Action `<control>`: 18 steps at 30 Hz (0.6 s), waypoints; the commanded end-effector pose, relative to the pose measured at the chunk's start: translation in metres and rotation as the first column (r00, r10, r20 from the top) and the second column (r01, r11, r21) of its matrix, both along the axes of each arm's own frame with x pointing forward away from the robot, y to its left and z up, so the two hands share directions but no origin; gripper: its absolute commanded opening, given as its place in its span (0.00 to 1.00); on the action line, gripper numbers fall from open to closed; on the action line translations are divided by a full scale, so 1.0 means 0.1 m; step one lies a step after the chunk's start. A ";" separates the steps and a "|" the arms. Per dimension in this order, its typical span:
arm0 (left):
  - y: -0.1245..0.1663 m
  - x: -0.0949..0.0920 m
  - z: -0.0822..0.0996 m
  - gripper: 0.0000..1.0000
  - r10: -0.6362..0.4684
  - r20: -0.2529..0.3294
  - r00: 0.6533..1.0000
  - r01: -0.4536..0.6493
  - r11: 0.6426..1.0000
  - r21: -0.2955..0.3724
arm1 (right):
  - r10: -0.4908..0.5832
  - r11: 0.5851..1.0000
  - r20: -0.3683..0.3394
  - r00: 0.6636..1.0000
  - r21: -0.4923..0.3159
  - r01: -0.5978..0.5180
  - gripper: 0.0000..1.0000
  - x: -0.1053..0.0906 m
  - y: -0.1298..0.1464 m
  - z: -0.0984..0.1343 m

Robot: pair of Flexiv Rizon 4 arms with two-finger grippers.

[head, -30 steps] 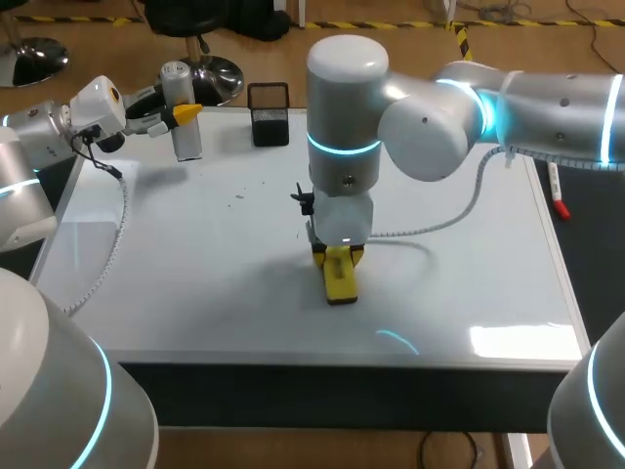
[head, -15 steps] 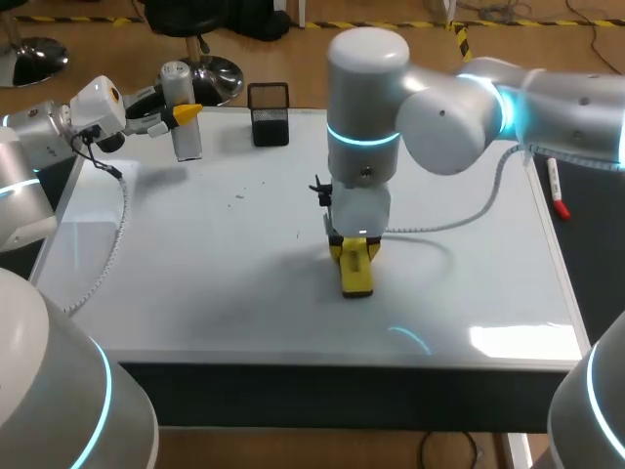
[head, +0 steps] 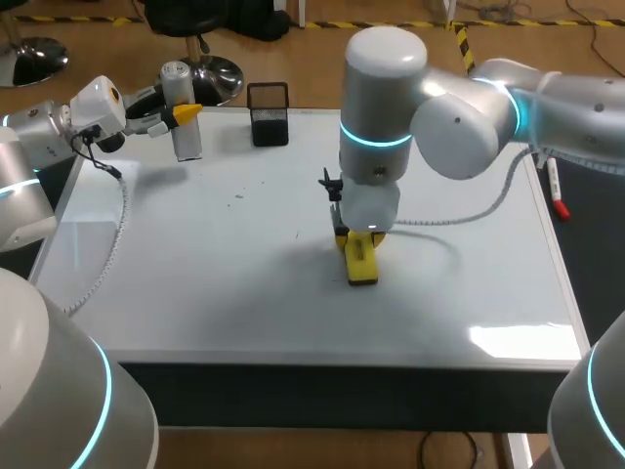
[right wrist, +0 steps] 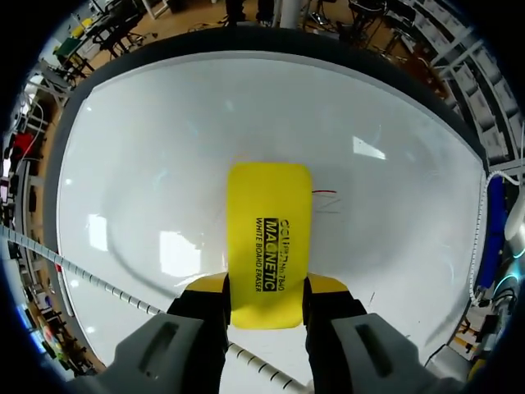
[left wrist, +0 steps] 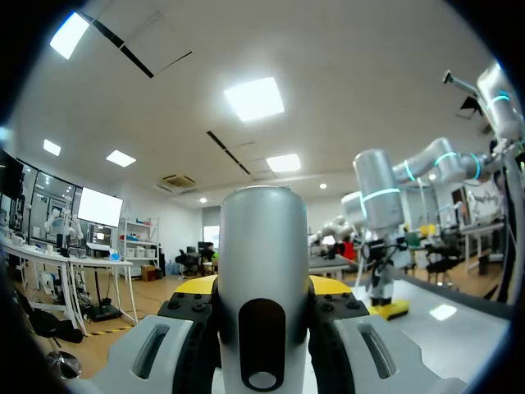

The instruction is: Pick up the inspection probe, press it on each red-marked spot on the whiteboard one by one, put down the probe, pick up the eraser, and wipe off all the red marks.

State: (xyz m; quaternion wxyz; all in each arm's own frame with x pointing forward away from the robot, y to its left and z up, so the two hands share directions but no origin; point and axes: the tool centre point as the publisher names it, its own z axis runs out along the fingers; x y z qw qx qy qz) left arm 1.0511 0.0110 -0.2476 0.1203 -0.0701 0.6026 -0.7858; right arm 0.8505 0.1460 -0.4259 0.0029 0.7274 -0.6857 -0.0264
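My right gripper clamped the yellow eraser from both sides, flat on the whiteboard mid-table, a faint red mark just beside it. My left gripper gripped the inspection probe upright over the board's far left corner.

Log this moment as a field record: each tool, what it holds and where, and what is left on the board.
left tool: shut on the probe, at the whiteboard's far left corner
right tool: shut on the yellow eraser, down on the board near its middle
red mark: thin stroke beside the eraser's far end, not yet wiped
stage: wiping; probe not put down
other items: black pen holder at the far edge; red marker off the board's right side
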 end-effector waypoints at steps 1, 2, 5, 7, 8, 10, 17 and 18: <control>0.00 -0.01 0.01 0.00 0.003 0.001 1.000 -0.003 1.000 0.001 | 0.012 1.000 0.035 0.999 0.014 -0.013 0.00 -0.02 -0.12 0.26; 0.00 -0.01 0.01 0.00 0.003 0.001 1.000 -0.003 1.000 0.001 | 0.014 1.000 0.036 0.999 0.015 -0.015 0.00 -0.01 -0.12 0.27; 0.00 -0.01 0.01 0.00 0.003 0.001 1.000 -0.003 1.000 0.001 | 0.020 1.000 0.043 0.999 0.019 -0.021 0.00 0.01 -0.12 0.30; 0.00 -0.01 0.01 0.00 0.003 0.001 1.000 -0.003 1.000 0.001 | 0.023 1.000 0.045 0.999 0.020 -0.023 0.00 0.02 -0.13 0.32; 0.00 -0.01 0.01 0.00 0.003 0.001 1.000 -0.003 1.000 0.001 | 0.023 0.999 0.046 0.999 0.021 -0.024 0.00 0.03 -0.13 0.33; 0.00 -0.01 0.01 0.00 0.003 0.001 1.000 -0.003 1.000 0.001 | 0.025 0.999 0.049 0.998 0.024 -0.026 0.00 0.04 -0.13 0.34; 0.00 -0.01 0.01 0.00 0.003 0.001 1.000 -0.003 1.000 0.001 | 0.010 1.000 0.056 0.998 0.025 -0.012 0.00 0.16 -0.22 0.34; 0.00 -0.01 0.01 0.00 0.003 0.001 1.000 -0.003 1.000 0.001 | 0.007 1.000 0.056 0.998 0.026 -0.008 0.00 0.20 -0.25 0.34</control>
